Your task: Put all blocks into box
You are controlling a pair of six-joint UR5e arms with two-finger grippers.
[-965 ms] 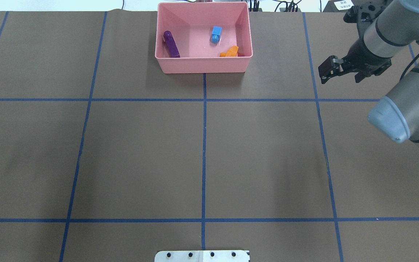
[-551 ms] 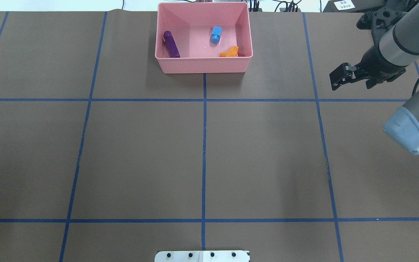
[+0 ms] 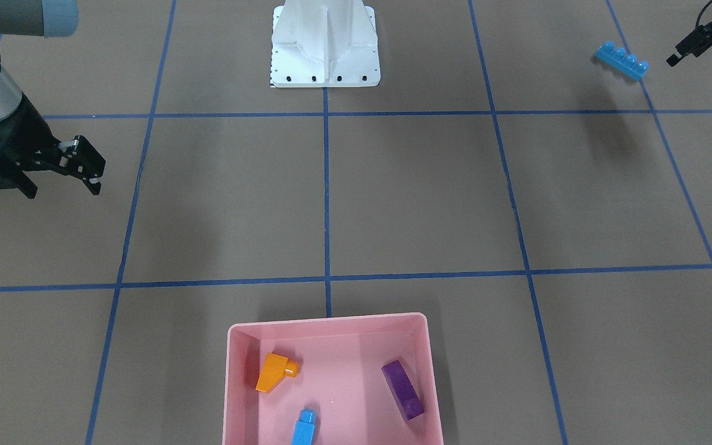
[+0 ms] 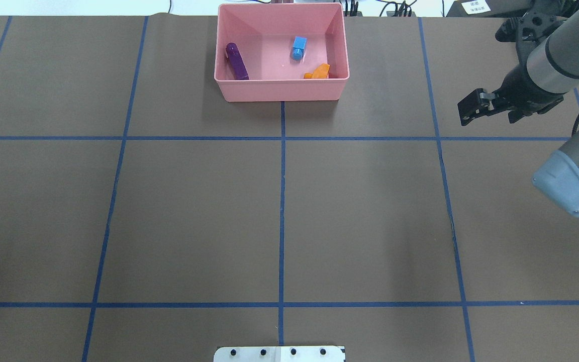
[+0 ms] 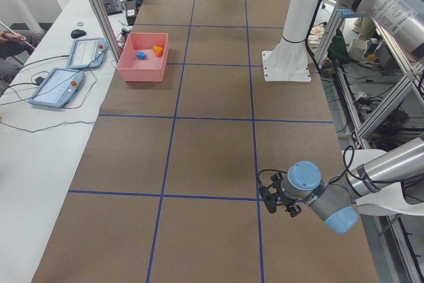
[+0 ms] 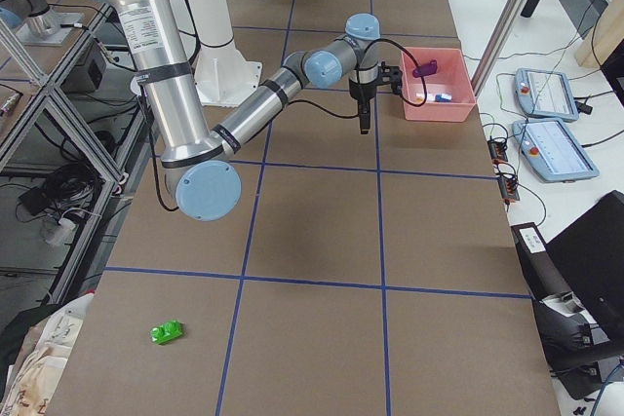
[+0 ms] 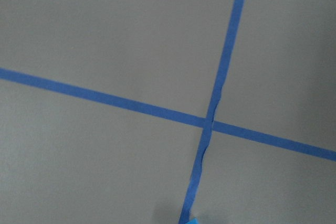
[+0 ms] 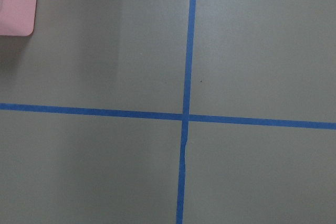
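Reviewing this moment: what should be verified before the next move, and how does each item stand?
1. Right gripper empty, fingers apart: ok.
2. Box has room: ok. It holds only the purple brick, orange brick and small blue brick.
3. All blocks in the box: not ok. The long blue brick and green brick are outside it.
4. Left gripper near the long blue brick: ok.
5. Left gripper open or shut: open.
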